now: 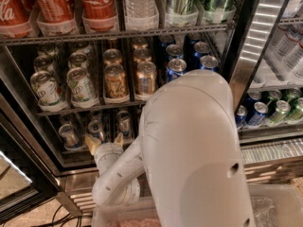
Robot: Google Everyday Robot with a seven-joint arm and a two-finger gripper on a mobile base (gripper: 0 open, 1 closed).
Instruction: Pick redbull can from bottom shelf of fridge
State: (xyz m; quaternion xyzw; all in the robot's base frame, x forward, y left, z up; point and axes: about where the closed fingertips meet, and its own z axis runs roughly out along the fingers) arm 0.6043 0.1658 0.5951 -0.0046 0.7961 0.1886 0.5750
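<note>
Several slim silver-topped redbull cans stand on the bottom shelf (61, 162) of the fridge (246, 56): one on the left (70, 135), one in the middle (96, 128) and one on the right (124, 122). My gripper (104, 142) is at the front edge of that shelf, just below and in front of the middle can. It is open, with its tan fingertips (91, 144) spread apart and holding nothing. My white arm (189, 150) hides the right part of the bottom shelf.
The rack above holds green-and-white cans (80, 84), gold cans (116, 82) and blue Pepsi cans (176, 67). The top rack has Coca-Cola cans (97, 1). A second cooler (274, 110) with cans stands to the right. A ribbed steel base panel (80, 193) lies below.
</note>
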